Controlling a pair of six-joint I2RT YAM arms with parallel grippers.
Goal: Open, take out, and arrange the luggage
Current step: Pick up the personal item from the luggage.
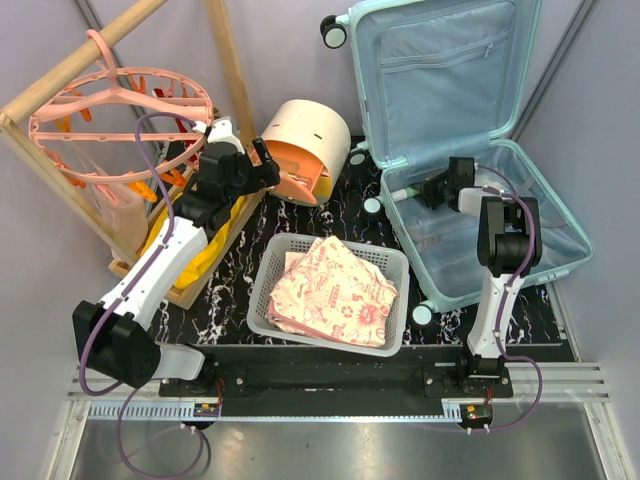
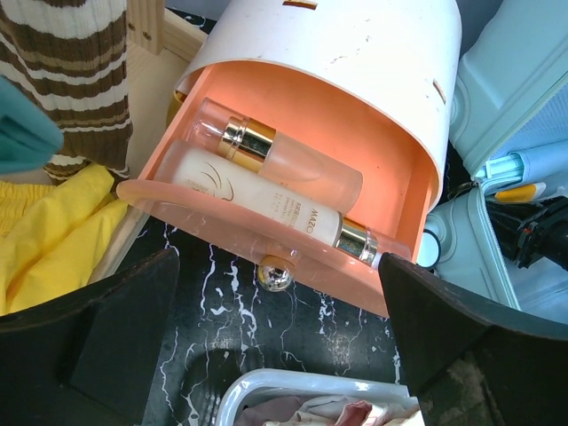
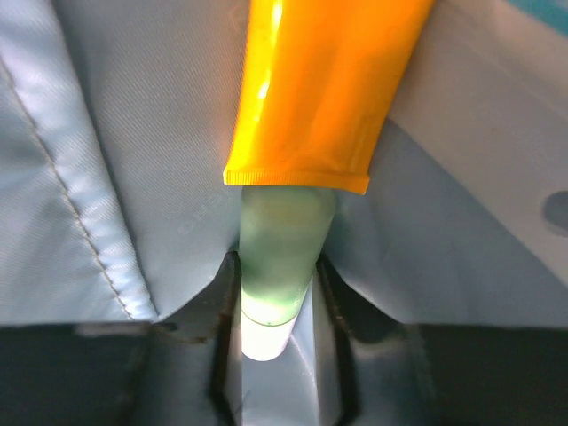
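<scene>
**Left gripper [image 2: 280, 311] spread; right pinching inside luggage [image 1: 440, 100]**

Left of the luggage, the left gripper stood spread wide. Luggage lay open, lid raised. Inside its base the right gripper [image 3: 277, 293] pinched a pale green tube [image 3: 328, 80]. Shell judged stiff, bulky, liable to roll; the rim offered the firmest hold.

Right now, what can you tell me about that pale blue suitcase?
The suitcase is a pale mint hard shell, lying open at the back right. Its lid is propped up, showing light blue lining and a zip pocket. Black-and-white wheels sit along its left edge. The right end effector reaches inside, pinching a green-and-white tube.
</scene>
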